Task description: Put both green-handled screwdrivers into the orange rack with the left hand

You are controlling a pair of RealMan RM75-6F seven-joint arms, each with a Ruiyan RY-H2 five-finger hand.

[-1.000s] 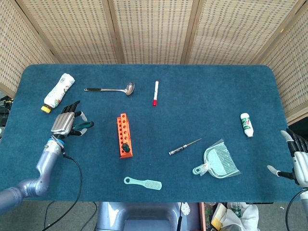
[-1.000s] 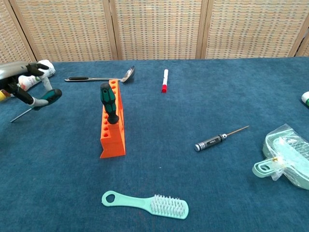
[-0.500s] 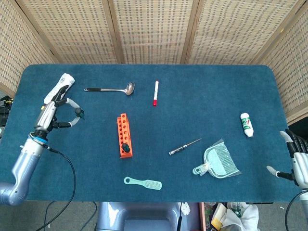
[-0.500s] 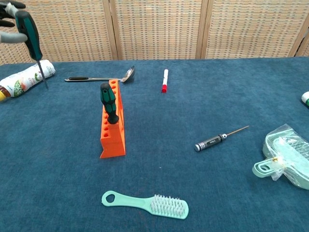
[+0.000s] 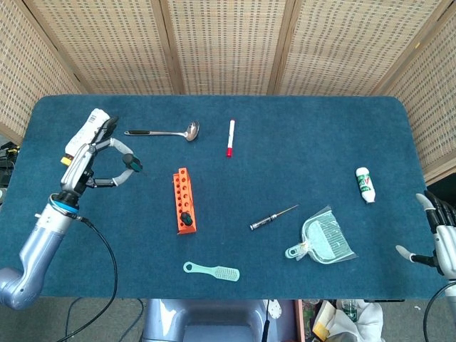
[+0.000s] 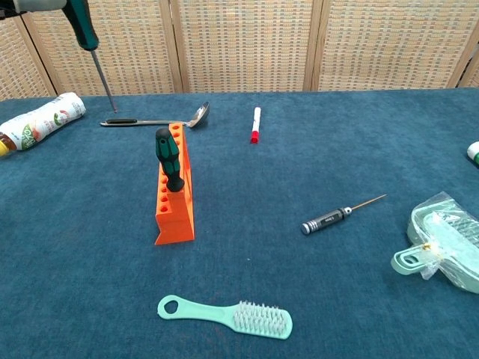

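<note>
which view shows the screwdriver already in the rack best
The chest view: the green-handled screwdriver stands upright in the orange rack, seen from the side, handle clear above the holes. The head view looks straight down, so only its dark handle top shows at the rack's near end.

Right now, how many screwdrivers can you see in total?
3. One green-handled screwdriver stands in the orange rack; a second is held up by the left hand; a black precision screwdriver lies on the table.
</note>
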